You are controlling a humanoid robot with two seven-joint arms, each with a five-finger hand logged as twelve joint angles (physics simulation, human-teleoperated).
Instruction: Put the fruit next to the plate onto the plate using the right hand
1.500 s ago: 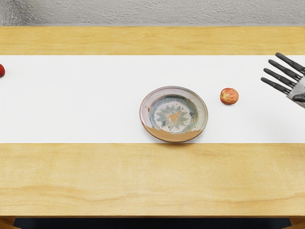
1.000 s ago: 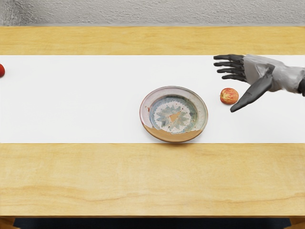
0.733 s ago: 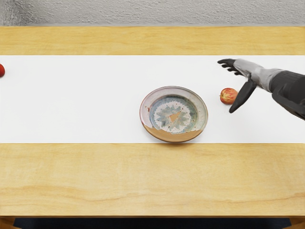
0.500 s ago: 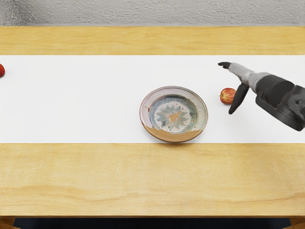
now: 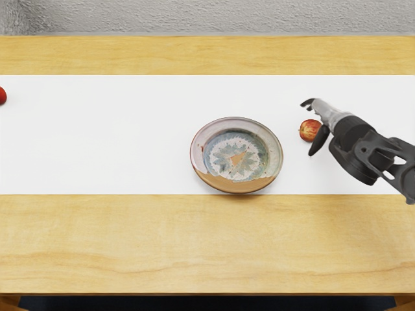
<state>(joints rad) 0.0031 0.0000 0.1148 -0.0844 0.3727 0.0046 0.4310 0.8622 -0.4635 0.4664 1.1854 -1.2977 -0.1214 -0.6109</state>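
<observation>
Head view, sole view supplied.

Position of task items: small round red-and-yellow apple (image 5: 309, 130) lying on long white table runner (image 5: 117, 136), just beside right rim of round glazed ceramic plate with star-pattern centre (image 5: 198, 148), not touching it. Nothing on plate. Second small red fruit (image 5: 2, 96) at far left edge, well apart from plate; judged not the target.

Right hand (image 5: 324, 115): dark, five-fingered, entering from right edge, seen nearly edge-on at right side of apple. Held wide: thumb (image 5: 317, 140) hanging down just beside near-right side of apple, remaining fingers (image 5: 306, 102) arched above far side with a gap showing. No closure on fruit visible; thumb contact cannot be confirmed. Left hand out of view.

Change over last moments: hand brought in from right edge, rolled from flat, spread-finger pose to edge-on pose, then lowered and drawn in against apple. Apple and plate unmoved throughout.

Meaning for task: reach judged complete, grasp not yet made. Next: close fingers and thumb around apple, lift clear of runner, carry left over rim, release onto plate. Risk: round fruit rolling toward plate under one-sided push.
</observation>
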